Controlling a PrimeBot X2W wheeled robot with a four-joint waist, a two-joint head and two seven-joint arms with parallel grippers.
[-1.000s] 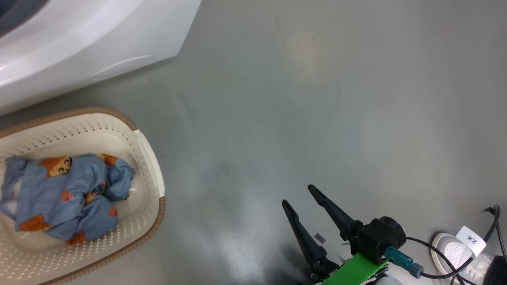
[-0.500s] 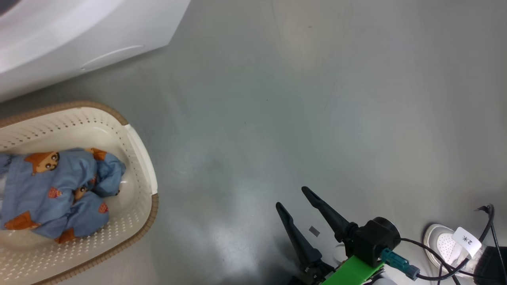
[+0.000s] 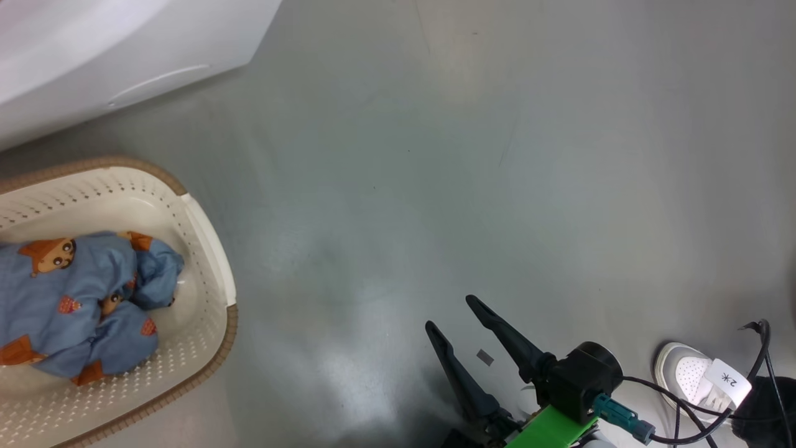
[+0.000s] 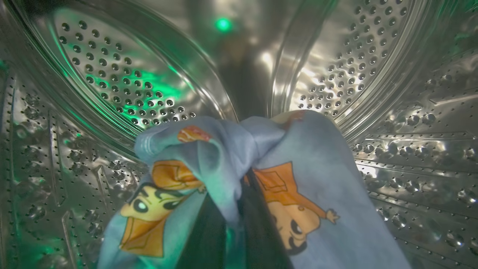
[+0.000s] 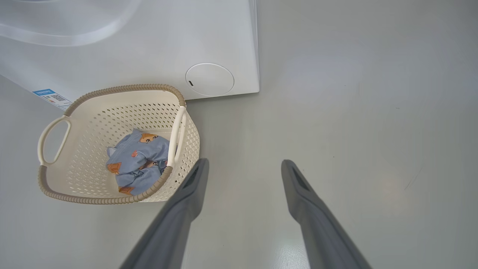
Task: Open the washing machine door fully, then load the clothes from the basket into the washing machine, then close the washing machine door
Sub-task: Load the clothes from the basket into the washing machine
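Observation:
Inside the steel perforated drum point(image 4: 112, 74) of the washing machine point(image 3: 93, 56), my left gripper point(image 4: 239, 209) is shut on a blue garment point(image 4: 317, 179) with orange cartoon prints; the cloth drapes over its dark fingers. More blue clothes point(image 3: 74, 298) lie in the cream basket point(image 3: 208, 249) on the floor in front of the machine. The right wrist view also shows the basket point(image 5: 112, 89) with the clothes point(image 5: 138, 164) in it. My right gripper point(image 3: 449, 312) hangs open and empty above bare floor, to the right of the basket. The washing machine door is out of view.
The machine's white front point(image 5: 149, 48) carries a round flap point(image 5: 209, 79) and a blue sticker point(image 5: 46, 93) low down. A white shoe point(image 3: 681, 373) and black cables point(image 3: 765, 348) lie at the lower right. Grey floor point(image 3: 497, 155) stretches between machine and right gripper.
The whole head picture has slid to the left, so the camera has turned. The basket, clothes and open right gripper keep their places relative to each other.

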